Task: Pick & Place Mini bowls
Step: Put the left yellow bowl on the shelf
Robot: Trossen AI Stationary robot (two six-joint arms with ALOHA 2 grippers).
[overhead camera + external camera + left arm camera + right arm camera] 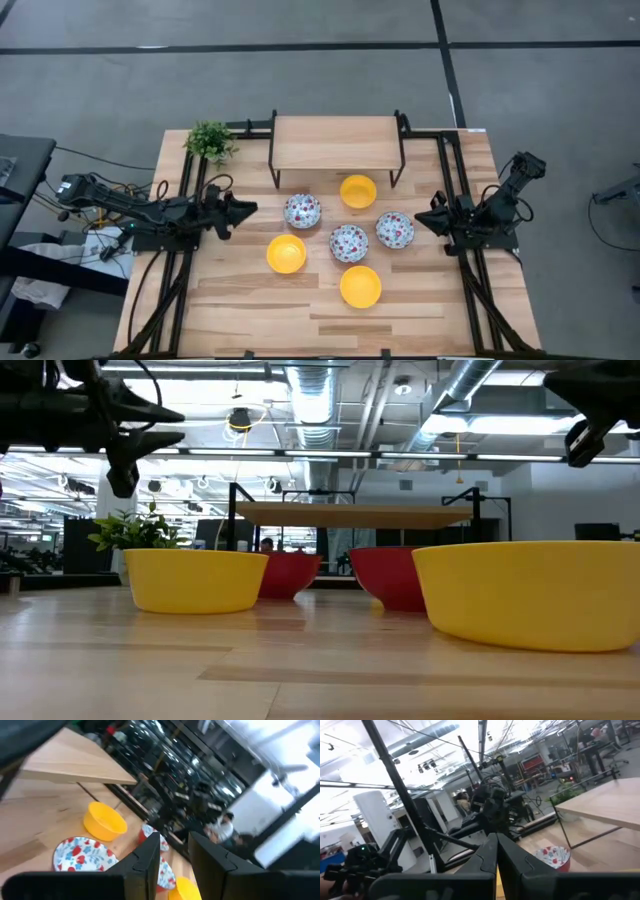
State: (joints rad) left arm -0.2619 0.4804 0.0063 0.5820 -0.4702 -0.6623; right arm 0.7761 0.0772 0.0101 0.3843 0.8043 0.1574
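Observation:
Six mini bowls sit upright on their bases mid-table. Three are yellow [358, 191], [286, 254], [360, 286]. Three are white and floral, with red outsides [302, 211], [349, 243], [395, 230]. My left gripper [250, 208] hovers above the table, left of the nearest floral bowl, fingers open and holding nothing [175, 837]. Its wrist view shows a yellow bowl [104, 821] and a floral bowl [82, 855] ahead. My right gripper [418, 221] hangs just right of the right-hand floral bowl, shut and empty [496, 840]; a floral bowl [554, 856] lies beyond it.
A wooden shelf on a black frame [337, 145] stands at the far side behind the bowls. A small green potted plant [210, 140] sits at the far left corner. Black arm rails run along both table sides [180, 270], [480, 280]. Bare wood lies along the near edge [320, 330].

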